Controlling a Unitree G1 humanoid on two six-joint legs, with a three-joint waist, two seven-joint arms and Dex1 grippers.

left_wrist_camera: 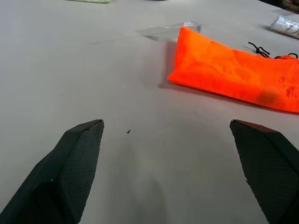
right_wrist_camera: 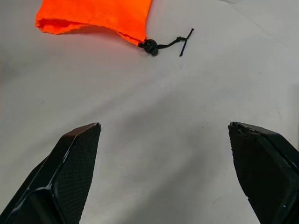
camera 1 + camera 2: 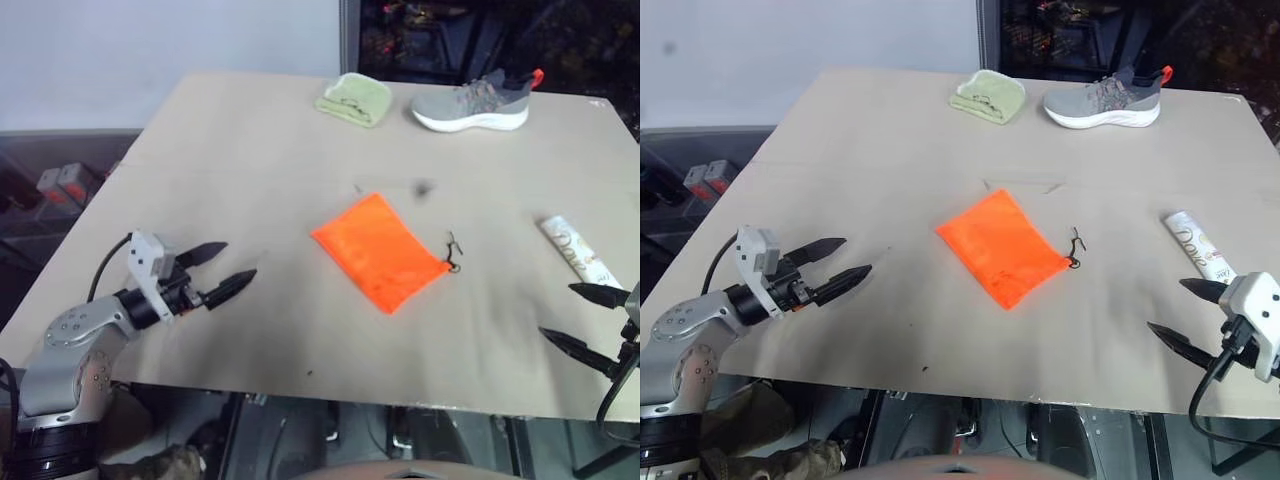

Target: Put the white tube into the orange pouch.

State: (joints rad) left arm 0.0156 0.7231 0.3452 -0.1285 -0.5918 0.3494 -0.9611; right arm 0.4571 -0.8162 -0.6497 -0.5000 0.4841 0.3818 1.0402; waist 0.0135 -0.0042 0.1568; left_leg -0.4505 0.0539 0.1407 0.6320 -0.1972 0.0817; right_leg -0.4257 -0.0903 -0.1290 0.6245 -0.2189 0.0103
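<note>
Both grippers, left (image 3: pixel 222 270) and right (image 3: pixel 1180 314), gape empty; right should straddle the flat white squeeze tube (image 3: pixel 1198 246) across its width, well clear of the soft orange fabric pouch (image 3: pixel 1001 246)

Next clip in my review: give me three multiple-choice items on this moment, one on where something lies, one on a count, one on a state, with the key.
1. Where does the small flat white squeeze tube lie on the tan table?
A. Beside the robot's right claw, near the table's right edge
B. Inside the bright orange fabric pouch
C. On the pale green folded cloth

2. How many shoes are on the table?
A. None
B. One
C. Two

3. How do the two claws stand?
A. Both open and empty
B. The left claw shut on the pouch
C. The right claw shut on the tube

Key: 1 A, the tube rests on bare table just beyond the right claw, apart from the pouch. 2 B, a single grey white-soled shoe sits at the far edge. 3 A, each claw's fingers stand spread over bare table, holding nothing.
</note>
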